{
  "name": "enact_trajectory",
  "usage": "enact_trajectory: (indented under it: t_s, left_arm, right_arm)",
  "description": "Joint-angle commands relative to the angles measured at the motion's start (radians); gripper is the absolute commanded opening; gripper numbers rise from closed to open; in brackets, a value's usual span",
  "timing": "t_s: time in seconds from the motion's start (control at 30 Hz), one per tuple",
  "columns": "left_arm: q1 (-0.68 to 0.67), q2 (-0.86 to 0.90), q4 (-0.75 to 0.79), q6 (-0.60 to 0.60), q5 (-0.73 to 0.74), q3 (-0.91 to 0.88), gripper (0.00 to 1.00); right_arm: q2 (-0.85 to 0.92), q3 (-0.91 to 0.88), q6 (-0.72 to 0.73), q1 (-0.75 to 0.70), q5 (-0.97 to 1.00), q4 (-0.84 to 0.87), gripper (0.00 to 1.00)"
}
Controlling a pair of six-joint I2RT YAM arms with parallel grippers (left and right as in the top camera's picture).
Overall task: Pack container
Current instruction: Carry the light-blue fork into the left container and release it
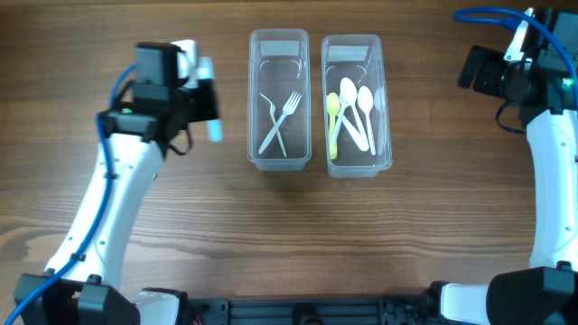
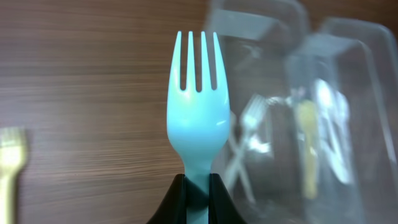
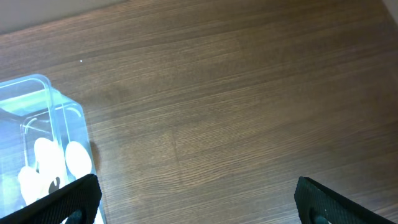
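Observation:
My left gripper is shut on the handle of a light blue plastic fork, tines pointing away; in the overhead view the fork hangs left of the containers, held above the table. A clear container holds two white forks; it shows blurred in the left wrist view. A second clear container to its right holds white spoons and a yellow spoon. My right gripper is open and empty over bare table at the far right.
A yellow fork lies on the table at the left edge of the left wrist view. The spoon container's corner sits at the left of the right wrist view. The right arm stands along the right edge.

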Motion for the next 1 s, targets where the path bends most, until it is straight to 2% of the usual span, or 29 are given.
enact_trajectory:
  t_s: [0.0,0.33,0.83,0.87,0.97]
  left_arm:
    - [-0.118,-0.01,0.037,-0.032,0.029,0.002,0.04]
    - [-0.277,0.026,0.101,-0.061,-0.109,0.001,0.04]
    - [-0.29,0.318,0.312,-0.084,-0.111,0.001,0.1]
    - [-0.289,0.33,0.315,-0.084,-0.111,0.001,0.13]
    - [-0.285,0.337,0.315,-0.084,-0.111,0.001,0.38]
  right_arm:
    - [0.006,0.003,-0.006,-0.002,0.014,0.001,1.0]
    - [0.006,0.003,-0.006,-0.002,0.014,0.001,1.0]
    - [0.006,0.003,-0.006,-0.002,0.014,0.001,1.0]
    - [0.005,0.003,-0.006,-0.002,0.014,0.001,1.0]
    - [0.005,0.003,-0.007,-0.002,0.014,0.001,1.0]
